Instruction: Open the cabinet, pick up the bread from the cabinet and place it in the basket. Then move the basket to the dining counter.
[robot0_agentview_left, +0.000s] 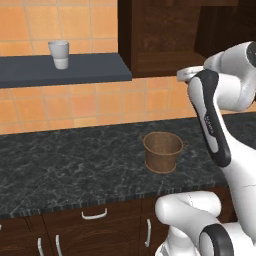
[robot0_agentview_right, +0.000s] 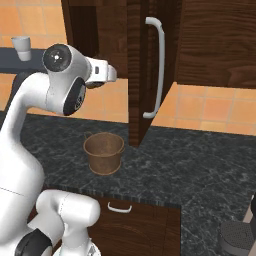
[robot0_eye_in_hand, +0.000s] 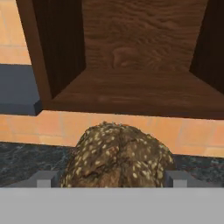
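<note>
The cabinet (robot0_agentview_right: 145, 60) stands with its door swung out, edge toward the camera in the right base view, long silver handle (robot0_agentview_right: 159, 67) facing right. In the hand view its floor is bare, and a brown seeded bread loaf (robot0_eye_in_hand: 117, 158) sits between the two finger tips of the gripper (robot0_eye_in_hand: 111, 179). The jaws are spread wide around the loaf, one tip at each flank — a grip on a broad thing, as I judge it, not idle open jaws.

The woven basket (robot0_agentview_left: 162, 151) stands upright on the black speckled granite counter (robot0_agentview_left: 65, 160), below the cabinet and just left of the open door.

What could go wrong from here:
- The loaf is rounded and wide for these jaws; a quick swing down could let it roll out of the pinch and land on the granite.
- The basket mouth looks not much wider than the loaf — an off-centre release could catch the rim and tip the basket over.
- The open door hangs near the basket; a descent drifting right could strike its edge.
</note>
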